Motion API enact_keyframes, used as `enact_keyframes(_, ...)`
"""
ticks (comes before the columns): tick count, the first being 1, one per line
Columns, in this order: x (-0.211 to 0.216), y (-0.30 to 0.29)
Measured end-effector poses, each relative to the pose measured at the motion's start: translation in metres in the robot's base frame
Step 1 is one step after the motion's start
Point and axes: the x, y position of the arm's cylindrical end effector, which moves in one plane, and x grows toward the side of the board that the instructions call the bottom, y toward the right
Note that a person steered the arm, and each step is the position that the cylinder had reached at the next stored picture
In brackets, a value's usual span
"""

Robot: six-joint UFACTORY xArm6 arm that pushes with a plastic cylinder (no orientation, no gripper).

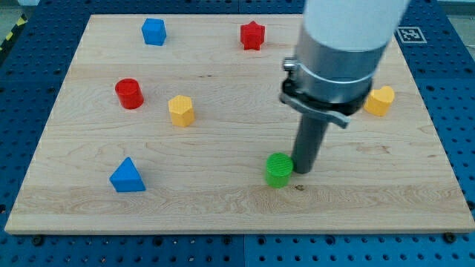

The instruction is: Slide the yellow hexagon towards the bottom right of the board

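Note:
The yellow hexagon (pixel 180 110) stands left of the board's middle. My tip (pixel 303 171) rests on the board in the lower middle, well to the right of and below the hexagon, far apart from it. The tip is right next to the right side of a green cylinder (pixel 279 169), touching or nearly touching it. The arm's wide grey and white body hangs above the rod and hides part of the board behind it.
A red cylinder (pixel 129 93) sits left of the hexagon. A blue triangle (pixel 128 176) is at the lower left. A blue block (pixel 154 31) and a red star (pixel 252 35) are near the top. A second yellow block (pixel 379 100) is at the right. The wooden board (pixel 223 215) lies on a blue perforated table.

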Motion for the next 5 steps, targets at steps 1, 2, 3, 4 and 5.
enact_keyframes(1,-0.007,-0.015)
enact_keyframes(2,-0.045,-0.015)
enact_keyframes(3,-0.054,-0.04)
enact_keyframes(4,-0.054,-0.092)
enact_keyframes(5,-0.057,-0.151)
